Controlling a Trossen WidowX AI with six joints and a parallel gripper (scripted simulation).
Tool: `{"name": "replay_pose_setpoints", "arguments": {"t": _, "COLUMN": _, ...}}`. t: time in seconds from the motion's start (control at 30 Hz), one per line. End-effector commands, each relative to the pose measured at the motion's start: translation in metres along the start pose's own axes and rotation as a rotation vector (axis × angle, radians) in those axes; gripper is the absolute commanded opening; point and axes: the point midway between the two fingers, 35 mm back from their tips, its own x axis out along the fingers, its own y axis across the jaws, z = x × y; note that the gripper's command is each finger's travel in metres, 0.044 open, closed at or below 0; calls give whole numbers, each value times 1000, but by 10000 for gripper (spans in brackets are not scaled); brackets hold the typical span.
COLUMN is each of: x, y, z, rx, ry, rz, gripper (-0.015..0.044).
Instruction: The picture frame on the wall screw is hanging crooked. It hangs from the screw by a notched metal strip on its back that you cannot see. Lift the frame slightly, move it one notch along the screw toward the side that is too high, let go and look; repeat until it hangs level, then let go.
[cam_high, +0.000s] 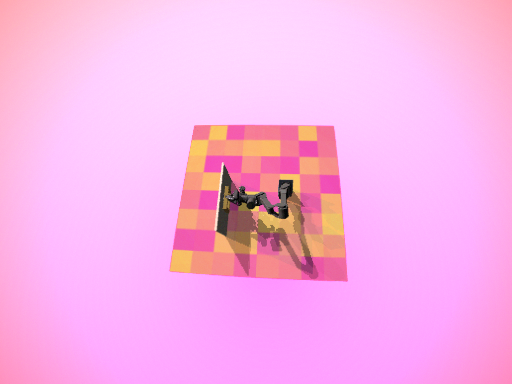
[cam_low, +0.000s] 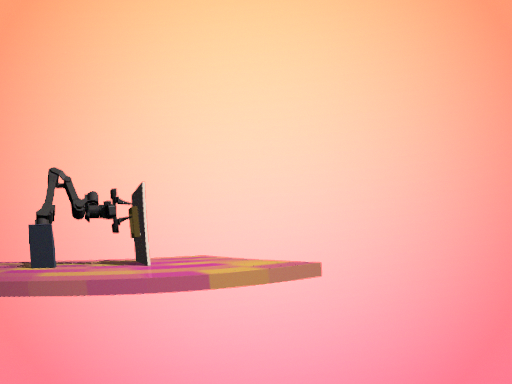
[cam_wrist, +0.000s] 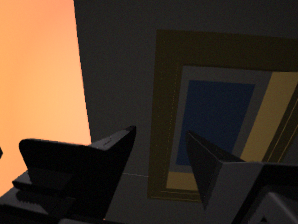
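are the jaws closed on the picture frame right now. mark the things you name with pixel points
No, the jaws (cam_low: 131, 210) stand apart, with the side rail of the frame (cam_low: 135, 222) (cam_wrist: 160, 110) visible in the gap between them.
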Motion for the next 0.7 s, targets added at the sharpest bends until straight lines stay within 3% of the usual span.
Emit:
{"name": "replay_pose_setpoints", "arguments": {"t": 0.0, "x": -7, "y": 0, "z": -2, "rx": 13, "ry": -1, "rz": 0, "gripper": 260}}
{"name": "replay_pose_setpoints", "arguments": {"t": 0.33, "x": -98, "y": -4, "z": 0, "rx": 159, "ry": -4, "rz": -5, "gripper": 260}}
{"name": "replay_pose_setpoints", "arguments": {"t": 0.67, "x": -99, "y": 27, "z": -1, "rx": 153, "ry": -1, "rz": -4, "gripper": 260}}
